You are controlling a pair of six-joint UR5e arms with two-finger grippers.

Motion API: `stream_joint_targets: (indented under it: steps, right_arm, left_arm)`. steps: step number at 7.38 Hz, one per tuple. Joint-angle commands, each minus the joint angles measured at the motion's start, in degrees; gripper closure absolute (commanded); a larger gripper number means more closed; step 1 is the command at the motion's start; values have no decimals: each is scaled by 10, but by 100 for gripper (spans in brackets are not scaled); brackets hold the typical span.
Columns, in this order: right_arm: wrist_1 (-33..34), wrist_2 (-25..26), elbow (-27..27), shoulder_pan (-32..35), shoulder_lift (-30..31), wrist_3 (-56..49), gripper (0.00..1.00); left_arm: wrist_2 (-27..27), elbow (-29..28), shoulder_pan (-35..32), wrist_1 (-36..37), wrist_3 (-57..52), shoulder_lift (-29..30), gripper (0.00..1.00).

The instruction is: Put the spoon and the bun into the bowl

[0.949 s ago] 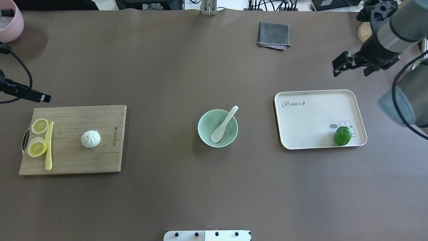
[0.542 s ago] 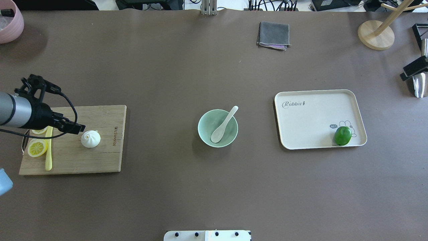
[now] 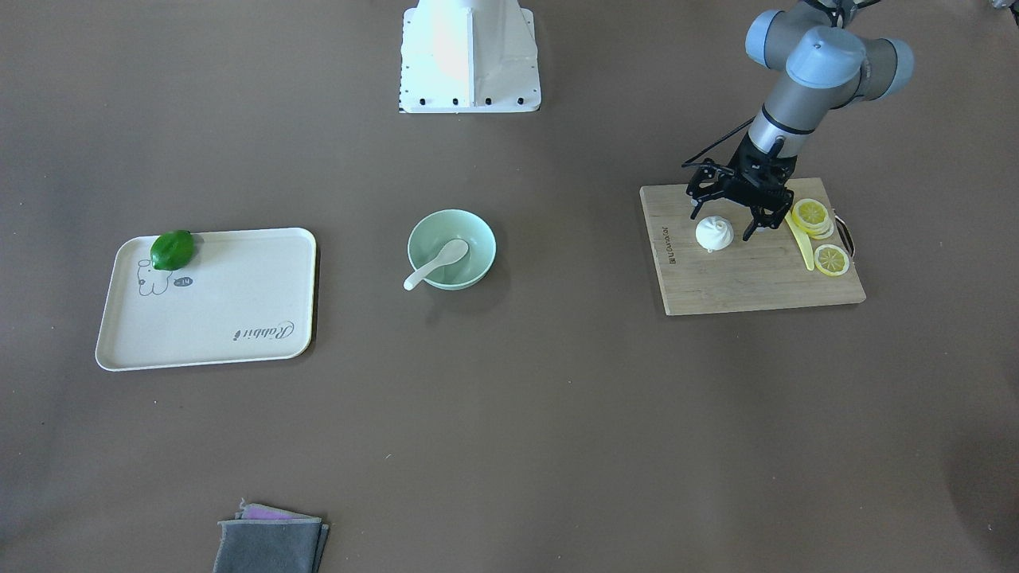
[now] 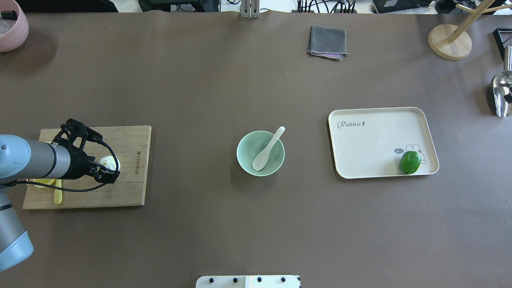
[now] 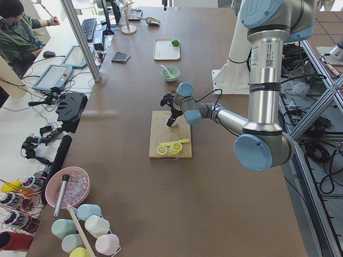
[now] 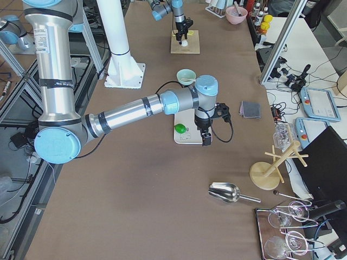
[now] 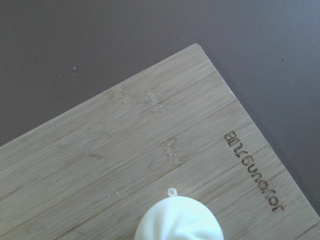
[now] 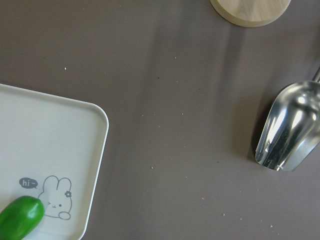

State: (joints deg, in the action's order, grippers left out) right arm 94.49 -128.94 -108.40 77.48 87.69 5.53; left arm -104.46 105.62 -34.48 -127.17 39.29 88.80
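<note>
The white pleated bun [image 3: 714,234] sits on the wooden cutting board [image 3: 740,286]. My left gripper [image 3: 722,224] hangs just over it, open, with the bun not yet between its fingers. In the overhead view the left gripper [image 4: 109,170] covers most of the bun [image 4: 110,161]. The left wrist view shows the bun's top [image 7: 177,222] at the bottom edge. The cream spoon [image 4: 267,150] lies in the mint-green bowl [image 4: 245,154] at the table's middle, its handle over the far rim. My right gripper [image 6: 206,138] shows in the exterior right view, over the tray; I cannot tell whether it is open.
Lemon slices [image 3: 830,259] and a yellow knife-like stick [image 3: 801,239] lie on the board's outer side. A cream tray [image 4: 372,144] holds a green lime [image 4: 410,162]. A grey cloth [image 4: 327,42], a wooden stand [image 4: 450,42], a metal scoop [image 4: 501,94] and a pink bowl [image 4: 10,24] line the far edge.
My left arm has swung from the board's left side to right over the bun, with the gripper open. My right arm has left the overhead view.
</note>
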Motion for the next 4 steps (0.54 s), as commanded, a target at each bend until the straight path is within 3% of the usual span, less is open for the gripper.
stream_joint_targets:
  steps: [1, 2, 3, 4]
  right_arm:
    - [0, 0, -1, 0, 0, 4, 0]
    - [0, 0, -1, 0, 0, 4, 0]
    - [0, 0, -1, 0, 1, 4, 0]
    - [0, 0, -2, 0, 1, 4, 0]
  left_arm:
    - [3, -8, 4, 0, 0, 8, 59]
    - [3, -7, 4, 0, 1, 13, 80]
    - [2, -2, 3, 1, 2, 22, 89]
    - [0, 1, 2, 3, 2, 46, 89]
